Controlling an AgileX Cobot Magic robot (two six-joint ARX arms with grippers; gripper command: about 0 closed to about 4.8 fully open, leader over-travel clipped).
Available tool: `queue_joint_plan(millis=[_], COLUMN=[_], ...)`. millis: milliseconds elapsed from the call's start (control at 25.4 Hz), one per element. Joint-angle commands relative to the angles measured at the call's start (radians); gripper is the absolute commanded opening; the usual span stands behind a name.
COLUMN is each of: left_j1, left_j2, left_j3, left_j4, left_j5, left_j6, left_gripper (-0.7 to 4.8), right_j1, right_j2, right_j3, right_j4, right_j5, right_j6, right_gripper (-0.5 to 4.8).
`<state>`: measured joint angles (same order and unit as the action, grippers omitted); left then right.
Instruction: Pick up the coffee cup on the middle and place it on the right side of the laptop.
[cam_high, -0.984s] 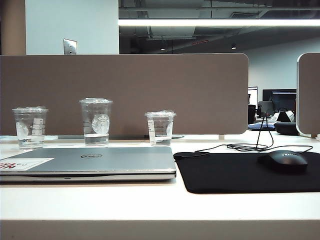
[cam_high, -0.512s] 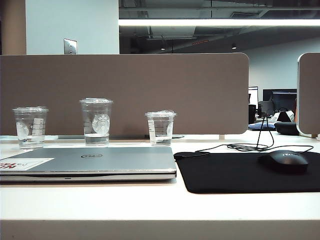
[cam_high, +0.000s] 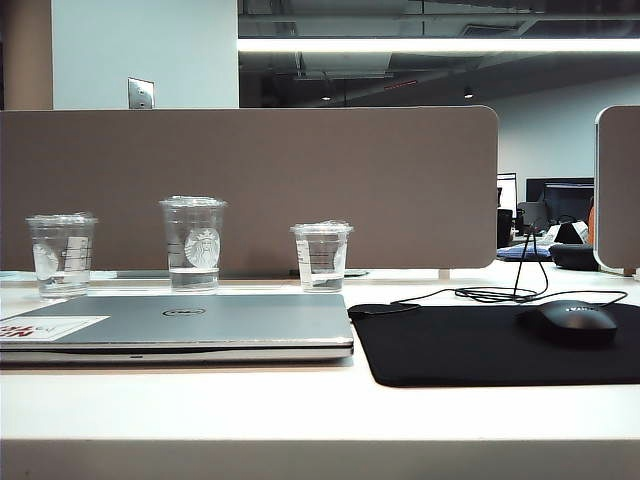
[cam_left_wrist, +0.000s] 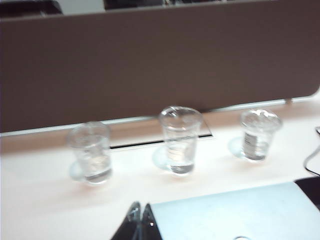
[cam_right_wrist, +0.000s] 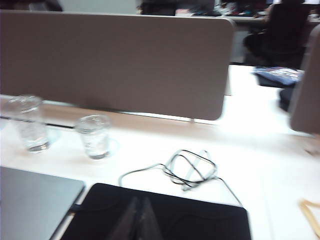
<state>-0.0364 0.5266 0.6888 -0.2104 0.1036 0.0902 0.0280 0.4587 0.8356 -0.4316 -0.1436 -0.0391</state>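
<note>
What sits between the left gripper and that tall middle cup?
Only bare white desk and the closed laptop's back corner. The left wrist view shows the shut left gripper low, the coffee cup beyond it.

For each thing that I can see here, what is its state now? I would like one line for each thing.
coffee cup: upright, lidded, a little water inside, behind the laptop.
laptop: closed, flat on the desk.
left cup: upright, lidded.
right cup: upright, lidded.
mouse: resting on the black mat.
left gripper: shut, empty, raised short of the laptop.
right gripper: shut, empty, over the mat.
</note>
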Motion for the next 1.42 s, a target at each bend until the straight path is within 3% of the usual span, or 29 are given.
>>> queue_joint_plan(millis=[39, 394, 551, 590, 630, 708, 748, 787, 984, 1181, 1260, 1417], left_j1=[-0.002, -0.076, -0.1, -0.101, -0.102, -0.102, -0.102, -0.102, -0.103, -0.103, -0.103, -0.103], left_j2=[0.078, 0.247, 0.312, 0.326, 0.34, 0.377, 0.397, 0.423, 0.568, 0.764, 0.929, 1.095], left_j3=[0.07, 0.142, 0.145, 0.145, 0.145, 0.144, 0.144, 0.144, 0.144, 0.144, 0.147, 0.189], left_j4=[0.011, 0.041, 0.072, 0.084, 0.096, 0.125, 0.146, 0.171, 0.311, 0.534, 0.695, 0.77], left_j5=[0.122, 0.118, 0.124, 0.13, 0.148, 0.177, 0.179, 0.179, 0.158, 0.09, 0.091, 0.091], left_j6=[0.003, 0.007, 0.005, 0.004, 0.003, 0.003, 0.003, 0.003, -0.002, -0.053, -0.053, -0.054], left_gripper=[-0.06, -0.06, -0.03, 0.24, 1.0, 3.58, 4.41, 4.79, 4.79, 4.79, 4.79, 4.79], right_j1=[0.045, 0.075, 0.092, 0.1, 0.109, 0.129, 0.136, 0.143, 0.186, 0.201, 0.201, 0.201], right_j2=[0.145, 0.55, 0.653, 0.673, 0.689, 0.724, 0.737, 0.756, 0.847, 0.948, 0.987, 1.019], right_j3=[0.085, 0.247, 0.301, 0.316, 0.331, 0.359, 0.369, 0.383, 0.447, 0.524, 0.538, 0.538], right_j4=[0.016, 0.051, 0.077, 0.078, 0.077, 0.092, 0.101, 0.121, 0.215, 0.229, 0.269, 0.33], right_j5=[-0.018, -0.279, -0.304, -0.304, -0.303, -0.303, -0.303, -0.303, -0.304, -0.301, -0.299, -0.275], right_j6=[-0.024, -0.021, -0.021, -0.021, -0.021, -0.021, -0.021, -0.021, -0.021, -0.021, -0.022, -0.022], right_gripper=[-0.04, -0.04, -0.04, -0.04, -0.04, -0.04, -0.04, -0.04, -0.04, -0.04, -0.04, -0.04])
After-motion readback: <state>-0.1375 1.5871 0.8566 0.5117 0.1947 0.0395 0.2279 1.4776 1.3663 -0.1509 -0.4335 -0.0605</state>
